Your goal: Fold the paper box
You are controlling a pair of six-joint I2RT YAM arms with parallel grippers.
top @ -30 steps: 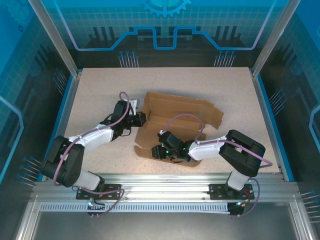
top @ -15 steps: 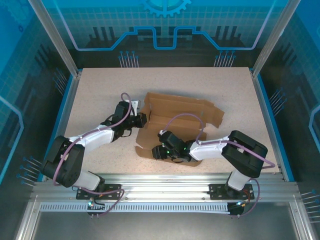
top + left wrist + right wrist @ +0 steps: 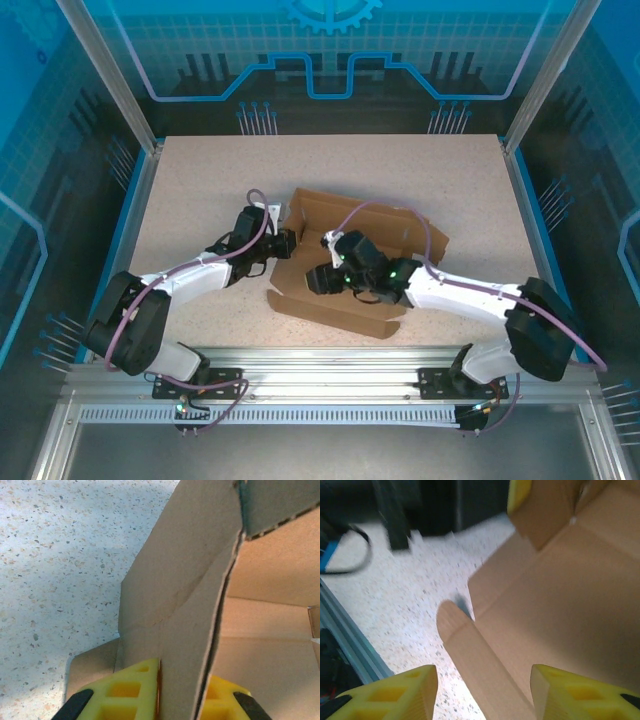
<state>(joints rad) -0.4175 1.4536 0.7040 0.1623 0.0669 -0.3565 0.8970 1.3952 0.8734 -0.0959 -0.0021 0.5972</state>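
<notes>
Table [image 3: 200, 170] lies open far and at both sides; paper box [image 3: 335, 312], left arm [image 3: 190, 278] and right arm [image 3: 460, 292] crowd the near middle.

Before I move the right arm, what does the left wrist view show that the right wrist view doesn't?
Left wrist, not right: the left tool shut on an upright wall of the plain brown cardboard box. Right wrist, not left: the right tool open over a rounded cardboard tab, plus the grey metal rail. Both: the box and the speckled white table.
</notes>
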